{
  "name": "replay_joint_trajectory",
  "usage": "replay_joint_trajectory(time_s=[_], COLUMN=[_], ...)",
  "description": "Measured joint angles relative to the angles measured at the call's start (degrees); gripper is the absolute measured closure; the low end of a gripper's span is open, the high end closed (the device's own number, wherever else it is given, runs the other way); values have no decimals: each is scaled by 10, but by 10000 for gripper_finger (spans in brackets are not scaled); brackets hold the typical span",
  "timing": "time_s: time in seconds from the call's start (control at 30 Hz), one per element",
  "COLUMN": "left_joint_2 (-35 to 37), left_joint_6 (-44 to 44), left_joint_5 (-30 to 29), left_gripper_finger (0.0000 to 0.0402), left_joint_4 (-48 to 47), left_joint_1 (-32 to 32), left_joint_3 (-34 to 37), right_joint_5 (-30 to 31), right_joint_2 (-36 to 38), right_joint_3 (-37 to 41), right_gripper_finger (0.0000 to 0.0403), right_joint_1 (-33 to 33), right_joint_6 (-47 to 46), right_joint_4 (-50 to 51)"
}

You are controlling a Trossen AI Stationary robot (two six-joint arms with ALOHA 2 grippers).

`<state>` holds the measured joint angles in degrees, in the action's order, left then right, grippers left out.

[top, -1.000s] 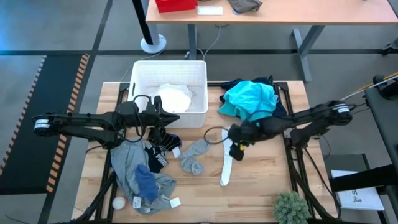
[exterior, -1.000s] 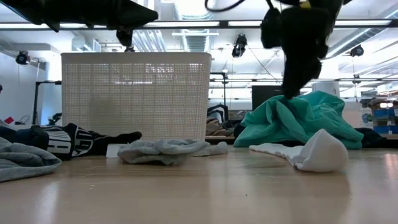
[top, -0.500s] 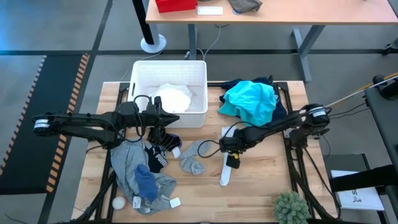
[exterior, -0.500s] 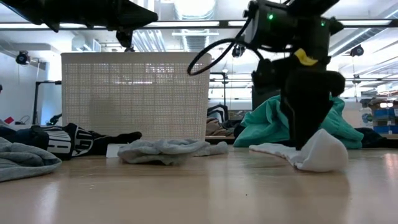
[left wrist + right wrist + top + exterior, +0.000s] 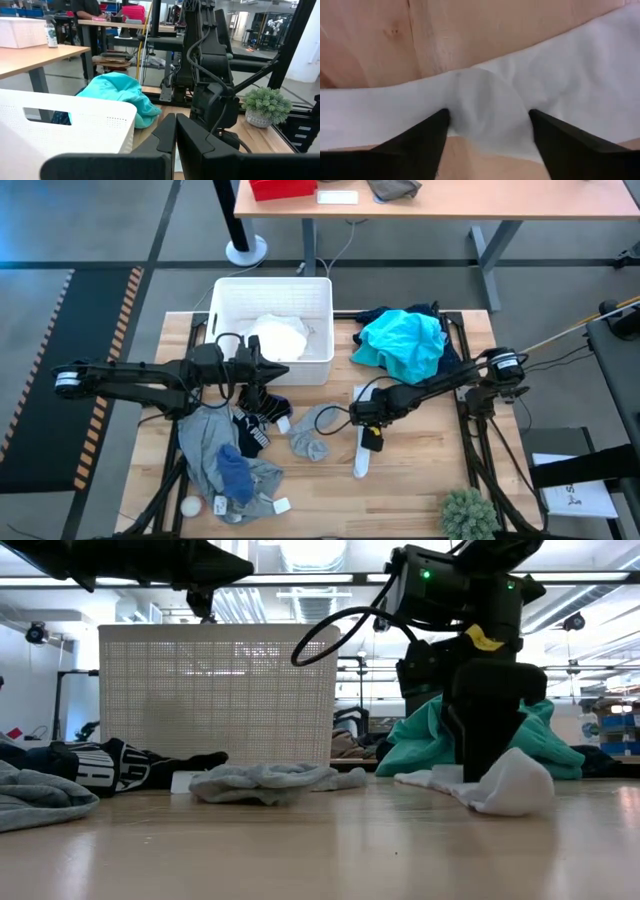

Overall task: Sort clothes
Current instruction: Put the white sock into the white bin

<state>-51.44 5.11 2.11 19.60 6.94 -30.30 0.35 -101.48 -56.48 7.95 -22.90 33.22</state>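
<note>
Right wrist view: the white sock lies flat across the bare wooden table, a low ridge of cloth bunched between the two dark fingers of the right gripper. The fingers stand spread, one on each side of that ridge, their tips down at the fabric; nothing is pinched yet. The sock is judged light, limp and thin: it should fold and drape when lifted, and a pinch on the raised fold near mid-length looks the surest hold, since a flat single layer could slip out from under the tips.

Low view: the sock rests on the tabletop in front of the teal garment, with the right gripper standing on it from above. Beside the sock lies a crumpled grey sock; beyond that stands the white plastic basket.

High view: the sock lies well apart from the basket, nearer the table's front. The left gripper hangs clenched and empty at the basket's front wall.
</note>
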Motion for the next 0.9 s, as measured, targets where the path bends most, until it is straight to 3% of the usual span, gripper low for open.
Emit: replay_joint_trajectory(time_s=[0.4,0.63,0.9], left_joint_2=[0,0,0], left_joint_6=[4,1,-1], left_joint_5=[0,0,0], left_gripper_finger=[402,402,402], left_joint_4=[1,0,3], left_joint_1=[0,-2,-2], left_joint_3=[0,0,0], right_joint_5=[-58,-57,-54], right_joint_2=[26,34,41], right_joint_3=[-20,-43,-123], right_gripper_finger=[388,379,398], right_joint_1=[1,0,0], right_joint_6=[44,51,114], right_joint_4=[14,64,113])
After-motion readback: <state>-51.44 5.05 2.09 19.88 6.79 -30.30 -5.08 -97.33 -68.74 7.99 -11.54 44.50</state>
